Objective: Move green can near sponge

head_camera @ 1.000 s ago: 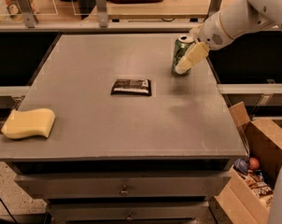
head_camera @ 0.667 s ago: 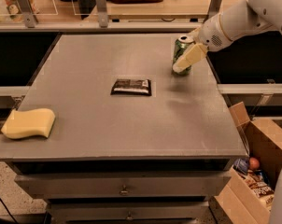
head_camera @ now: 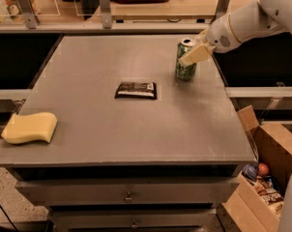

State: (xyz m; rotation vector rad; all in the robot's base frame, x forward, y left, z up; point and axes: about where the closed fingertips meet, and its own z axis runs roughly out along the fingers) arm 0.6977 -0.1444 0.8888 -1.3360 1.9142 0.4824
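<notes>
The green can [head_camera: 184,65] stands upright on the grey table [head_camera: 136,129] at its far right, silver top showing. My gripper [head_camera: 196,53] is at the can's upper right side, its pale yellow tip lying across the can's top front, and the white arm reaches in from the right. The pale yellow sponge [head_camera: 29,128] lies at the table's front left corner, far from the can.
A flat dark snack packet [head_camera: 136,90] lies mid-table between can and sponge. An open cardboard box [head_camera: 269,178] with items stands on the floor at the right. A rail with posts [head_camera: 104,6] runs behind the table. Drawers sit under the tabletop.
The gripper has closed partway, staying at about the same height. The can has stayed in about the same place on the table.
</notes>
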